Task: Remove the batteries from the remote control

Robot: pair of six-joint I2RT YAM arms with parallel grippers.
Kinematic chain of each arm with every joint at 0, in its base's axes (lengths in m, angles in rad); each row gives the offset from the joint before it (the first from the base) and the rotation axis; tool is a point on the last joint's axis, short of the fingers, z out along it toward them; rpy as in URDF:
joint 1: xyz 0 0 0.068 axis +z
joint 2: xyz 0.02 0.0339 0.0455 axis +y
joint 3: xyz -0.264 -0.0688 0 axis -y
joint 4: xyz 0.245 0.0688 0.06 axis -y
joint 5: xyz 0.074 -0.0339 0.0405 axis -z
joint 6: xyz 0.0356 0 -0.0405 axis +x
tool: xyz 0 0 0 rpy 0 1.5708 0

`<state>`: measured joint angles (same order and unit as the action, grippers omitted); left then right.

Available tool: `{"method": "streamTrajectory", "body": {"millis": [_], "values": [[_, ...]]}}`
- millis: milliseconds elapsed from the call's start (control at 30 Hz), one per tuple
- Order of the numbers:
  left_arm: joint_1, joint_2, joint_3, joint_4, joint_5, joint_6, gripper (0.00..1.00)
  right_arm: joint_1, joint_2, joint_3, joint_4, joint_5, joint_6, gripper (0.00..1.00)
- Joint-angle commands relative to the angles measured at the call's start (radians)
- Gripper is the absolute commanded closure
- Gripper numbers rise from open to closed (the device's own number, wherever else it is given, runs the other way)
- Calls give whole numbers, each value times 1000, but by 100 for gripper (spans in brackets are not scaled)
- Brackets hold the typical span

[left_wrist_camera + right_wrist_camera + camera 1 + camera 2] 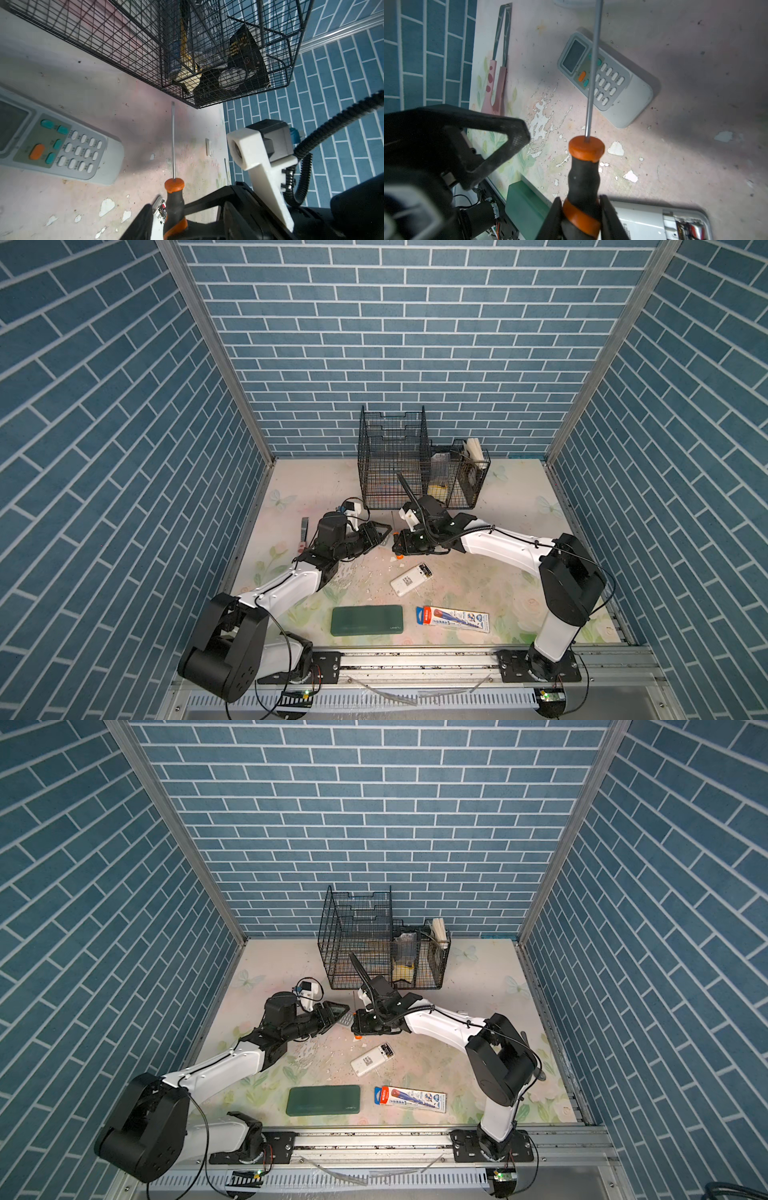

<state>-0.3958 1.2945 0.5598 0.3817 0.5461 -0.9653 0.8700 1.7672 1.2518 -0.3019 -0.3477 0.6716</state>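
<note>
White arms [498, 545], black joints [571, 576] (ribbed black cables [342, 121]).

In both top views, too small to read: contents of the open end of the white remote [410, 580]. At its 11 o'clock, mostly hidden under the left gripper [383, 537]: grey remote [344, 1020]. In the right wrist view, cropped by the frame edge: screwdriver [584, 176] tip and handle end; blurred and cropped: that open compartment.

1. Green case [365, 618], near the counter's front edge: small pale logo in one corner, too small to read.
2. White remote [409, 580]: back label illegible.
3. Grey remote [62, 143]: button captions blurred.
4. Carton [453, 619]: print unreadable.
</note>
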Motion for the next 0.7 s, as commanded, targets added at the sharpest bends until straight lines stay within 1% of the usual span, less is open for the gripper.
{"method": "streamTrajectory", "body": {"millis": [0, 200, 300, 433, 667], "values": [[-17, 30, 16, 35, -3, 1, 45, 11, -37, -5, 26, -37, -33, 100], [-28, 75, 20, 65, -20, -2, 48, 15, -37, 0, 39, -28, -22, 100], [-31, 99, 29, 85, -13, -7, 56, 17, -34, 0, 49, -28, -16, 100], [-31, 132, 41, 117, 2, -17, 61, 18, -35, -2, 57, -19, -9, 100], [-33, 170, 48, 149, 25, -30, 63, 18, -31, -2, 66, -8, -1, 100]]}}
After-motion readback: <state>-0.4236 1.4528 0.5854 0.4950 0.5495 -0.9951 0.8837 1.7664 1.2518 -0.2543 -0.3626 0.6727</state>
